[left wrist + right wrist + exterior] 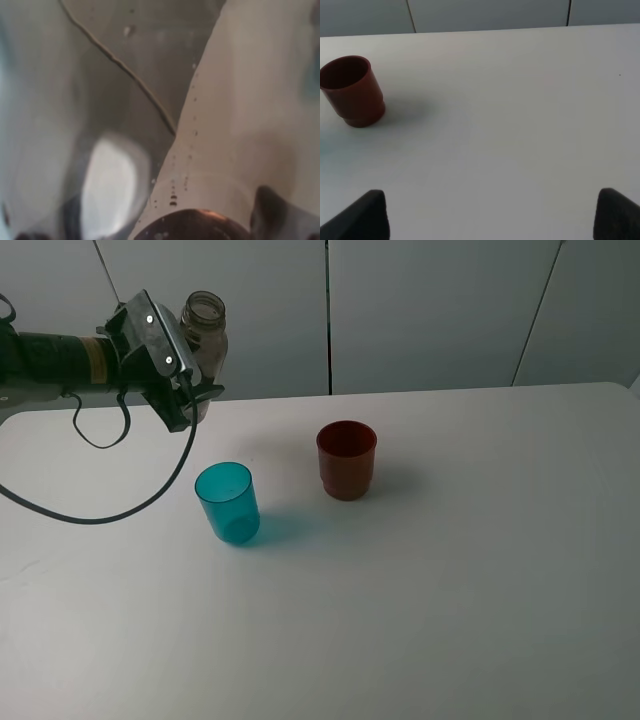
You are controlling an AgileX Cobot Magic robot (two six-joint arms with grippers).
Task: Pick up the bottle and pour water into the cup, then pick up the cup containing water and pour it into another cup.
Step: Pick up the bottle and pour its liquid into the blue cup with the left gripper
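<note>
Pale grey wall panels (430, 310) close off the back of the room, and in front of them runs a plain white counter (450, 620), matte and level, with nothing on it to snag or tip a cup.

At the back left corner, the left hand (192, 388) is clamped across the body of the bottle (205, 325), whose open neck points up above the fingers. Its base is clear of the counter. The close view from that wrist is nothing but smoky plastic and beaded droplets, so the wall is wet inside; how much water it carries I cannot tell. It looks like thin, light plastic that would give under a hard squeeze and turn slick if wet outside. A hold on the broad middle, as now, seems the sensible place.

The teal cup (227, 503) stands near the middle, nearer the front and to the right of the bottle. The red cup (346, 459) stands just beyond it, a clear gap between them. Both look light and smooth-sided, easy to nudge over; I'd take the teal one around its mid-wall.

The right hand (490, 217) is spread wide and empty, with the red cup ahead of it.
</note>
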